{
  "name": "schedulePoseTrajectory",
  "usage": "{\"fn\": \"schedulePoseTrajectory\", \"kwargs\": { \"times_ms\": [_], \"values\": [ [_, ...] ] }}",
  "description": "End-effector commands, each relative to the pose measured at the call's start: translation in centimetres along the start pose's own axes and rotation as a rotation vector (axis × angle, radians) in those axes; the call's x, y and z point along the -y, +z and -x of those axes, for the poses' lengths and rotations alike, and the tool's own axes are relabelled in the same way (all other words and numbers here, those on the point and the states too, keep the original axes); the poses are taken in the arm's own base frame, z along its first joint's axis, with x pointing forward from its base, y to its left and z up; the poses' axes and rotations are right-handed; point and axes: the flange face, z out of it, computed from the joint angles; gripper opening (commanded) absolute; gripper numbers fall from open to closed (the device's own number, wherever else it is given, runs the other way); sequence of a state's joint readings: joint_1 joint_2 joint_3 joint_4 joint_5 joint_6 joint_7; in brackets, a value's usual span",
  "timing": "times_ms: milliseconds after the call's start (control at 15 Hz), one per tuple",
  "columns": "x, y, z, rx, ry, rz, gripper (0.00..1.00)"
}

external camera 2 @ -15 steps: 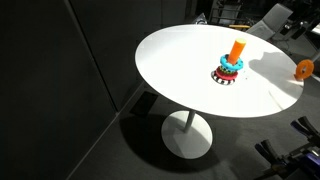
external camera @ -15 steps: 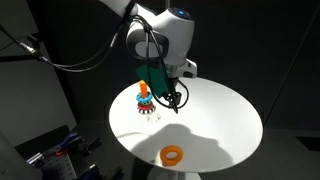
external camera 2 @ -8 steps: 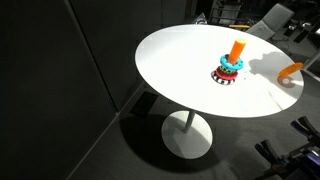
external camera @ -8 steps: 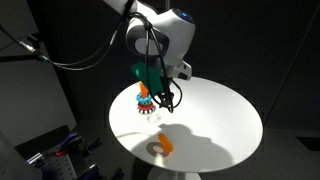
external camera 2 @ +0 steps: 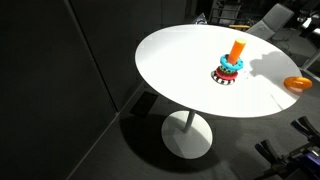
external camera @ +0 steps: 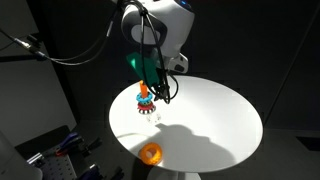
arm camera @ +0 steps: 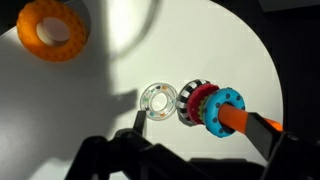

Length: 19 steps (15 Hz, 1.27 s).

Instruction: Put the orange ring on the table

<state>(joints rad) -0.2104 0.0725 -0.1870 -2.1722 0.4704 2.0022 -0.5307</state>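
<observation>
Hanging open and empty above the table, the hand is well clear of the orange ring.

Small, chunky orange ring on the round white table, close to its near rim, hole showing in wrist view.

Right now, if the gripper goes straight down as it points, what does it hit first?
Probably the ring stacker; the gripper hangs above it, pointing down. A small clear disc lies close to that line in the wrist view, and depth is unclear.
</observation>
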Motion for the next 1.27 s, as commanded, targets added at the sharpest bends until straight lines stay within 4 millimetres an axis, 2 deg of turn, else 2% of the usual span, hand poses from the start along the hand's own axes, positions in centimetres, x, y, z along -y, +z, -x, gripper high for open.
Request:
{"fn": "schedulePoseTrajectory", "kwargs": {
  "times_ms": [0,267,733,867,933,1200],
  "values": [
    [1.4,-2.5,0.3,-0.022,0.015,0.032,1.00],
    [2.3,-4.4,0.3,-0.055,0.043,0.082,1.00],
    [3.5,-6.5,0.1,-0.064,0.114,0.178,1.00],
    [3.6,-6.7,0.0,-0.068,0.123,0.182,1.00],
    [3.0,-5.8,0.2,-0.058,0.104,0.160,1.00],
    [3.1,-5.9,0.1,-0.060,0.109,0.161,1.00]
  ]
}}
